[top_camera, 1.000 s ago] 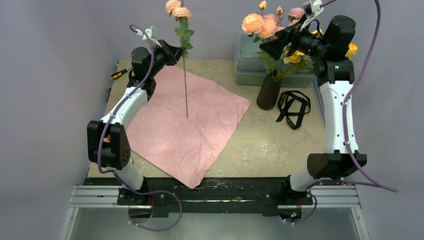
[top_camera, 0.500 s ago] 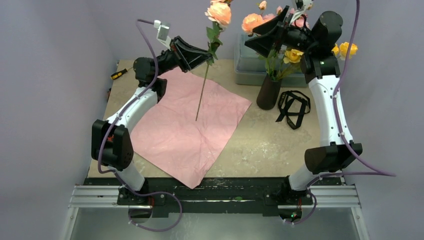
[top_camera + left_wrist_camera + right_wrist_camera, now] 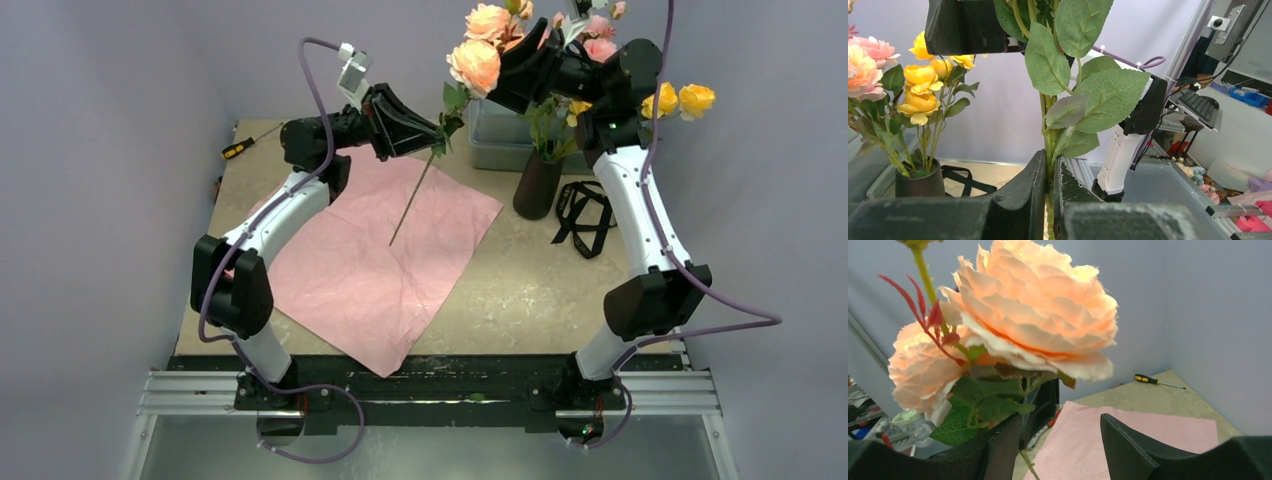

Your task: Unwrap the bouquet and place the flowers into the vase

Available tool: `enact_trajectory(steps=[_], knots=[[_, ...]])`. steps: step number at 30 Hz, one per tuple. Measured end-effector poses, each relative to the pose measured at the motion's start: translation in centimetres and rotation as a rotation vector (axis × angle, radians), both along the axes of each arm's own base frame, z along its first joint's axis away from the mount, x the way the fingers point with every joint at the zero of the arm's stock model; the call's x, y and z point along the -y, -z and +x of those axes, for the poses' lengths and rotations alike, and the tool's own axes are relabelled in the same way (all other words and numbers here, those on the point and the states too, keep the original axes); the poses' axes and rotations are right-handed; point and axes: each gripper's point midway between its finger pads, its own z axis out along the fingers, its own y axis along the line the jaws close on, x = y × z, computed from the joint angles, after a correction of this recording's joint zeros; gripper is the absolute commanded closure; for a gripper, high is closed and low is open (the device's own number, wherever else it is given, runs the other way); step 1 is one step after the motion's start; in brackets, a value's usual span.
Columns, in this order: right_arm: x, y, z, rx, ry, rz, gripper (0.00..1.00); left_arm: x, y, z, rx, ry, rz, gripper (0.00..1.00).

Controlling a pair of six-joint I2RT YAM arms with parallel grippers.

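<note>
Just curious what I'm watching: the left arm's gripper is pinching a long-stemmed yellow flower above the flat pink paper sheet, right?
Not quite: the flower is peach-pink, not yellow. The left gripper pinches the long-stemmed peach-pink flower above the flat pink paper sheet; the top external view shows it.

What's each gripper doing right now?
Left gripper: closed on the flower stem.
Right gripper: jaws open, up by a peach bloom, nothing gripped.

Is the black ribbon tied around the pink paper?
No, the black ribbon lies loose beside the vase, apart from the flat pink paper.
</note>
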Motion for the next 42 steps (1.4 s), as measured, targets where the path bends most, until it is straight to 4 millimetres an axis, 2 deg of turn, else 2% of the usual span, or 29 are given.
enact_trajectory(steps=[6, 9, 15, 18, 19, 21, 25, 28, 30, 33, 36, 39, 42], knots=[[-1.4, 0.0, -1.9, 0.003, -0.093, 0.007, 0.37, 0.5, 1.0, 0.3, -0.004, 0.026, 0.025, 1.0], [-1.7, 0.3, -2.1, -0.007, -0.107, 0.011, 0.42, 0.6, 1.3, 0.2, -0.005, 0.039, 0.037, 1.0], [-2.1, 0.0, -2.8, 0.003, -0.134, 0.014, 0.72, 1.1, 1.6, -0.3, -0.005, 0.061, 0.045, 1.0], [-2.2, 0.1, -3.2, 0.003, -0.151, 0.008, 0.96, 1.2, 1.9, -0.1, -0.015, 0.063, 0.05, 1.0], [-2.2, 0.1, -3.2, 0.003, -0.154, 0.007, 1.0, 1.3, 2.0, 0.0, -0.019, 0.062, 0.051, 1.0], [-2.3, 0.1, -3.3, -0.001, -0.159, 0.007, 1.0, 1.3, 2.2, 0.1, -0.03, 0.062, 0.056, 1.0], [-2.3, 0.1, -3.4, 0.0, -0.164, 0.003, 1.0, 1.5, 2.4, 0.4, -0.034, 0.056, 0.061, 0.84], [-2.3, 0.4, -3.3, -0.003, -0.163, -0.005, 1.0, 1.6, 2.8, 1.3, -0.064, 0.032, 0.073, 0.57], [-2.1, 0.6, -3.0, -0.001, -0.151, -0.01, 1.0, 1.5, 3.2, 2.4, -0.107, 0.001, 0.079, 0.44], [-1.5, 1.1, -2.0, -0.012, -0.108, -0.019, 1.0, 0.4, 3.7, 4.5, -0.158, -0.066, 0.076, 0.35], [-0.3, 1.6, -0.9, -0.029, -0.049, -0.031, 1.0, -1.3, 3.9, 6.9, -0.203, -0.148, 0.064, 0.21], [1.6, 1.8, 0.2, -0.039, 0.034, -0.036, 1.0, -3.1, 4.5, 9.0, -0.247, -0.225, 0.051, 0.17], [3.8, 1.7, 0.6, -0.045, 0.114, -0.039, 1.0, -4.0, 5.6, 10.4, -0.28, -0.278, 0.053, 0.12]])
